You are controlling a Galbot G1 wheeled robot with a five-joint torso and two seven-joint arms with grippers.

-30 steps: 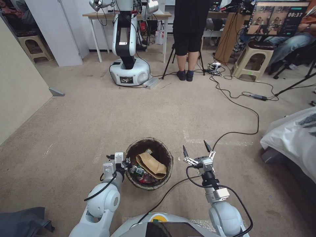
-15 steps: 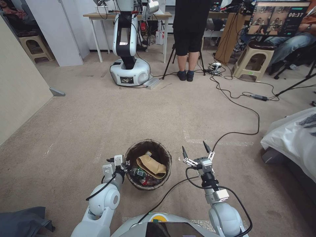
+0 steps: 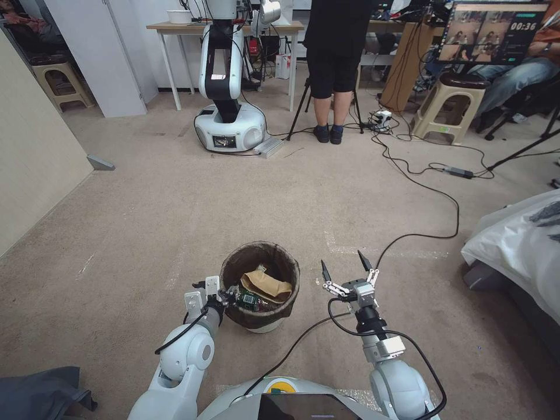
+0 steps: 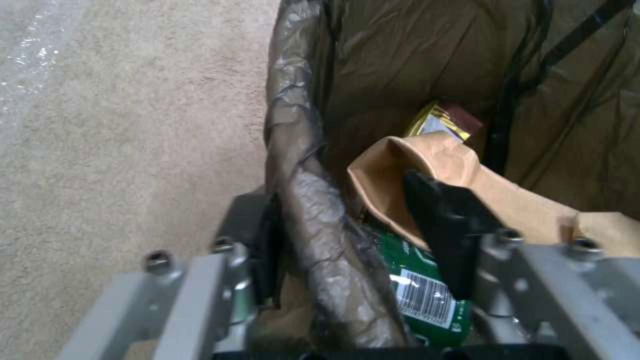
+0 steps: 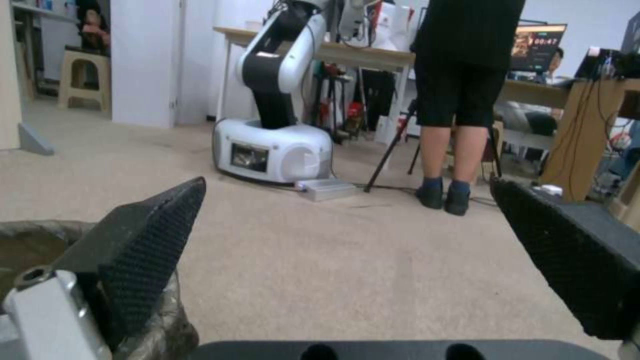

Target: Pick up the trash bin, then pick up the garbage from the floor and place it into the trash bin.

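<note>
The trash bin (image 3: 252,319), white with a dark brown bag folded over its rim, stands just ahead of me on the carpet. My left gripper (image 3: 228,297) is opening at its near-left rim; in the left wrist view this gripper (image 4: 347,225) has one finger outside the bagged rim (image 4: 300,200) and one inside. Garbage lies in the bin: a brown paper bag (image 3: 268,286) (image 4: 467,195), a green wrapper (image 3: 248,300) (image 4: 413,280) and a yellow wrapper (image 4: 433,122). My right gripper (image 3: 342,262) (image 5: 360,220) hangs open and empty to the right of the bin.
Another robot (image 3: 227,87) and a standing person (image 3: 332,70) are at the far side. Cables (image 3: 431,192) cross the carpet to the right. A white-covered bed (image 3: 519,245) stands at right, a wall (image 3: 35,151) at left, and a grey cloth (image 3: 41,391) near left.
The bin has tipped more upright, so its outer side and white base now show. My left gripper came down slightly with the rim. The right gripper barely moved.
</note>
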